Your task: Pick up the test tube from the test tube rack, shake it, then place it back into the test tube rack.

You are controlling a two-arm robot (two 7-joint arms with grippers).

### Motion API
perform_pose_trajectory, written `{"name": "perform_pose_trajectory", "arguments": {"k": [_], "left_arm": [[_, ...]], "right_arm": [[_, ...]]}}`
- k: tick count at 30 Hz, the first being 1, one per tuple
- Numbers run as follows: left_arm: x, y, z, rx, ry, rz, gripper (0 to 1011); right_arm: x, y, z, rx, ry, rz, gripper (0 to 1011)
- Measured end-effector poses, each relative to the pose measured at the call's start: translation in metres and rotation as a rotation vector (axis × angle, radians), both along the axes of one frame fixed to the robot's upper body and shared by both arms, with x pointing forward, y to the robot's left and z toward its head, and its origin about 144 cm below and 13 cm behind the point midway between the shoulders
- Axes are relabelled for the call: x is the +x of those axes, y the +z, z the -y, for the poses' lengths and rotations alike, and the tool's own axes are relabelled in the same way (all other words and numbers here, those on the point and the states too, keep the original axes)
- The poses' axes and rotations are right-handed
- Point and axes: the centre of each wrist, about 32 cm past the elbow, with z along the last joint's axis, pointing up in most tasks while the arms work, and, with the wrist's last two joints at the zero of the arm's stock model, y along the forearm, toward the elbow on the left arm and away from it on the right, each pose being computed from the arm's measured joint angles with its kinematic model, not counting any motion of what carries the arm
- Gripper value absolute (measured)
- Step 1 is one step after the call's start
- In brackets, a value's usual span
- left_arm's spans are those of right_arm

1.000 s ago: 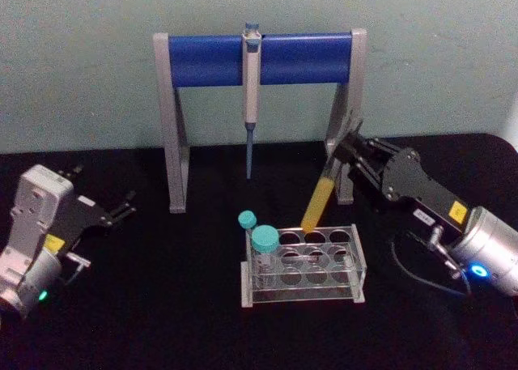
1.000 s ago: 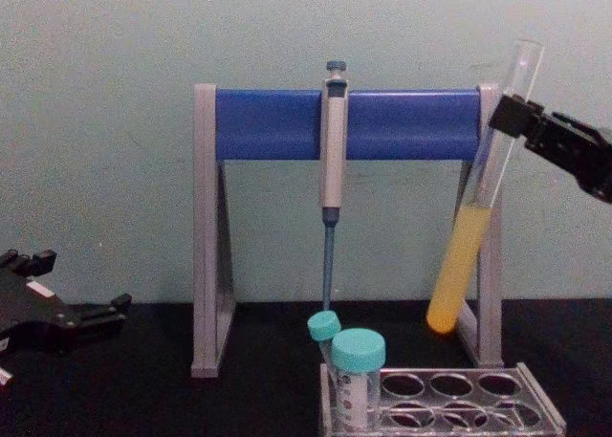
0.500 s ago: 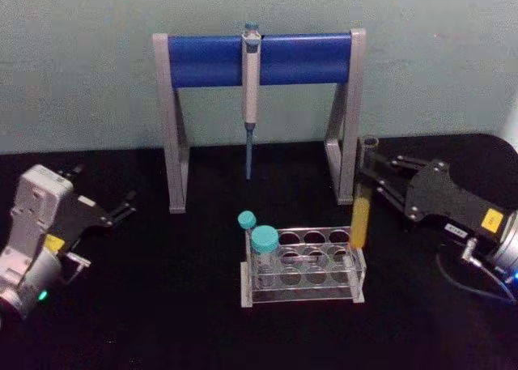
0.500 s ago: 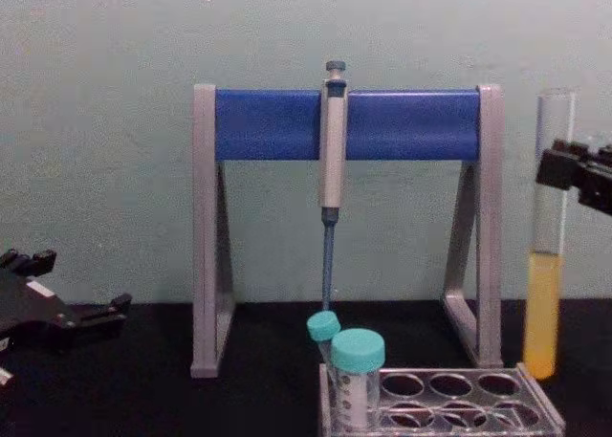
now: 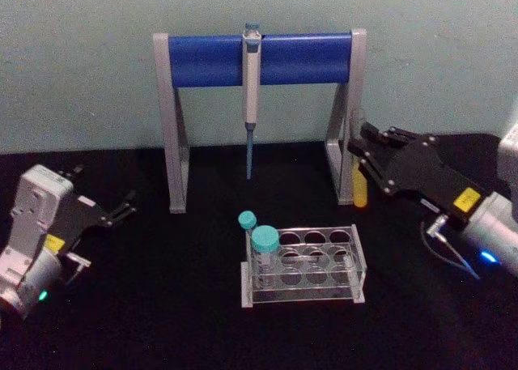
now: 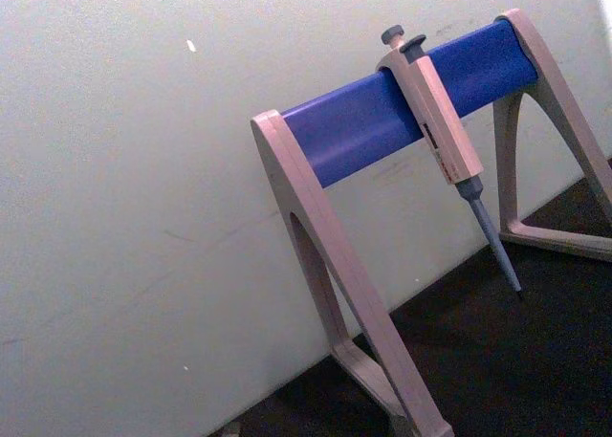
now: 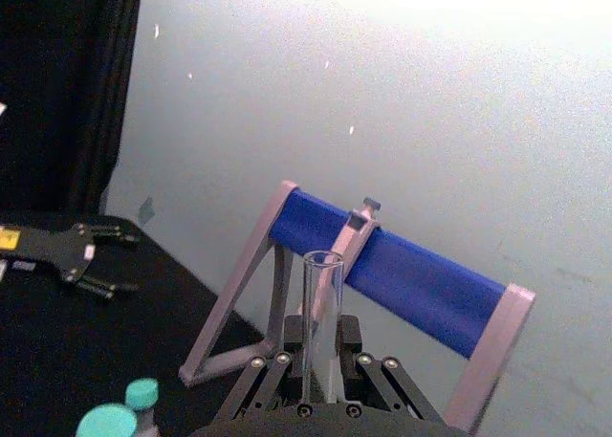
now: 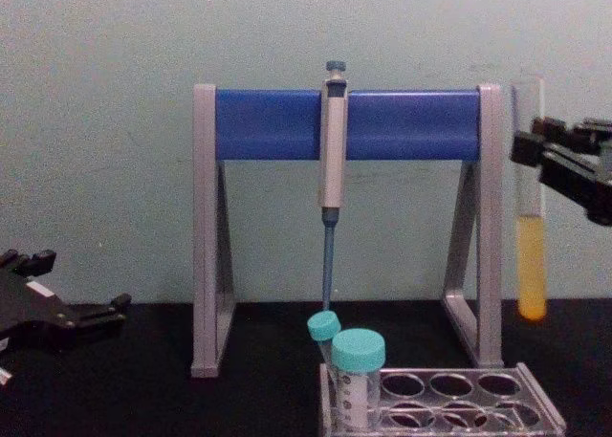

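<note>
The test tube point(image 8: 532, 260) is held upright in the clenched right gripper point(image 8: 530, 152), above the bench point(image 5: 162, 313) behind the rack point(image 5: 307, 286). The left gripper point(image 5: 125, 206) is parked at left, released.

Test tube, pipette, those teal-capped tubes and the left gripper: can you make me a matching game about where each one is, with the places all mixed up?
Things
1. test tube
2. pipette
3. teal-capped tubes
4. left gripper

Places
A. standing in the test tube rack
B. hanging on the blue stand
C. held up in the air by the right gripper
D. parked low on the left, open, holding nothing

Pairs: 1-C, 2-B, 3-A, 4-D
</note>
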Motion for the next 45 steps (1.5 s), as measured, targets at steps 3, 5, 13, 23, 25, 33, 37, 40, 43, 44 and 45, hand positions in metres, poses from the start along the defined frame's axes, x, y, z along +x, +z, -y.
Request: {"name": "perform_pose_trajectory", "arguments": {"k": [3, 5, 13, 23, 25, 33, 37, 40, 43, 44, 45], "left_arm": [[0.0, 0.0, 0.0, 0.0, 0.0, 0.0, 1001], [0.0, 0.0, 0.0, 0.0, 0.0, 0.0, 1001], [0.0, 0.0, 0.0, 0.0, 0.0, 0.0, 1001], [0.0, 0.0, 0.0, 0.0, 0.0, 0.0, 1001], [0.0, 0.0, 0.0, 0.0, 0.0, 0.0, 1001], [0.0, 0.0, 0.0, 0.0, 0.0, 0.0, 1001], [0.0, 0.0, 0.0, 0.0, 0.0, 0.0, 1001], [0.0, 0.0, 0.0, 0.0, 0.0, 0.0, 1001], [0.0, 0.0, 0.0, 0.0, 0.0, 0.0, 1001], [0.0, 0.0, 0.0, 0.0, 0.0, 0.0, 1001], [0.0, 0.0, 0.0, 0.0, 0.0, 0.0, 1001]], "right_arm": [[0.005, -0.002, -0.008, 0.014, 0.0, 0.014, 228], [0.008, -0.004, -0.012, 0.027, 0.006, 0.016, 228], [0.015, -0.011, -0.024, 0.194, 0.127, -0.038, 228], [0.008, -0.012, -0.014, 0.284, 0.247, -0.14, 228], [0.006, -0.012, -0.01, 0.285, 0.251, -0.148, 228], [-0.007, -0.007, 0.011, 0.195, 0.173, -0.159, 228], [-0.009, -0.005, 0.015, 0.14, 0.102, -0.13, 228], [-0.008, -0.005, 0.013, 0.122, 0.056, -0.095, 228], [-0.006, -0.007, 0.008, 0.136, 0.025, -0.058, 228], [-0.004, -0.009, 0.005, 0.151, 0.016, -0.043, 228], [-0.003, -0.009, 0.004, 0.16, 0.013, -0.037, 228]]}}
